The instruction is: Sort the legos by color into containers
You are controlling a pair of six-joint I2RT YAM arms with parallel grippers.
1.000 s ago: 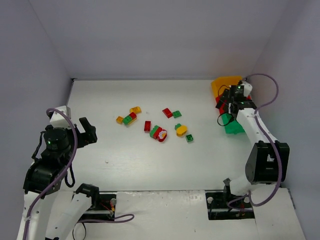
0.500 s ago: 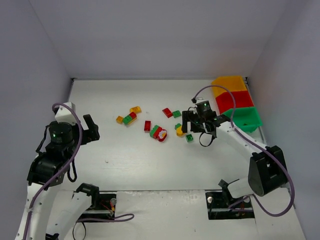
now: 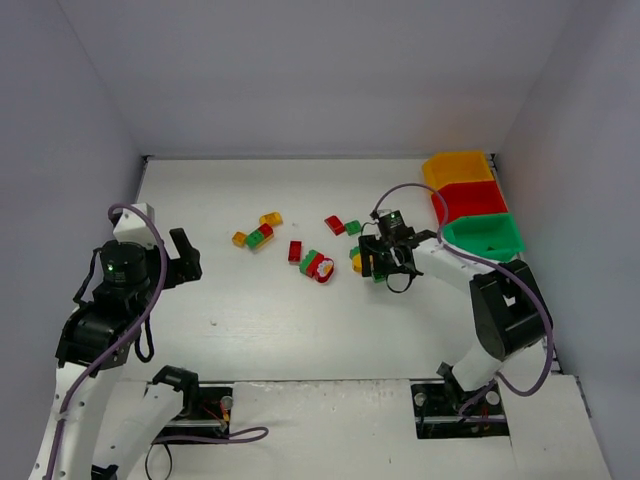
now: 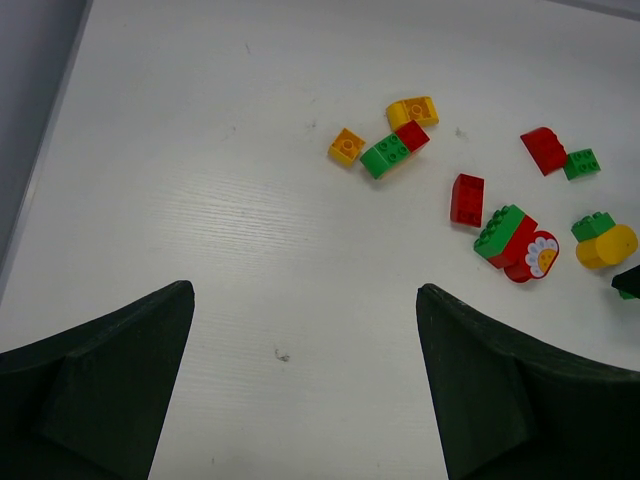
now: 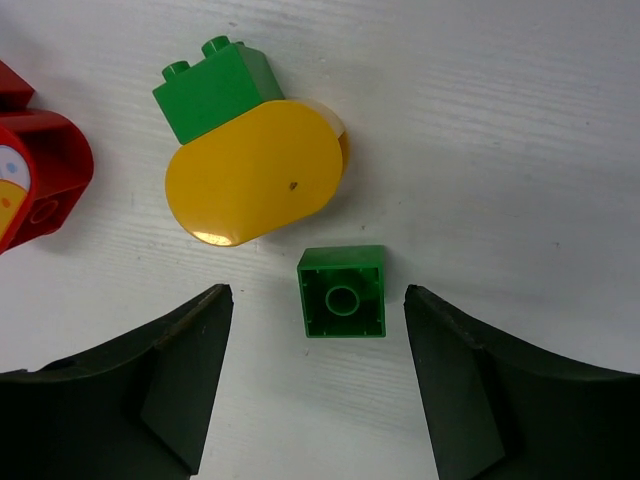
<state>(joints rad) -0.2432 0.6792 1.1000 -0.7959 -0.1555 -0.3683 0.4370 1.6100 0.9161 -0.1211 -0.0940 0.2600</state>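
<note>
A small green lego (image 5: 342,292) lies hollow side up on the white table. My right gripper (image 5: 318,298) stands open over it, one finger on each side, with a gap on both sides. Just beyond it is a yellow oval lego (image 5: 255,175) stuck to a green brick (image 5: 215,90). In the top view the right gripper (image 3: 380,262) is among the scattered legos (image 3: 318,266). The yellow (image 3: 458,168), red (image 3: 470,200) and green (image 3: 483,236) containers line the right wall. My left gripper (image 4: 305,290) hangs open over bare table at the left.
More legos lie left of centre: a yellow-green-red cluster (image 3: 258,236), a red brick (image 3: 295,252), a red (image 3: 335,225) and a green (image 3: 354,228) one. Walls close in the table on three sides.
My right arm has swung left from the containers to the legos in the middle and come down over the small green one. The left arm has shifted only slightly.
</note>
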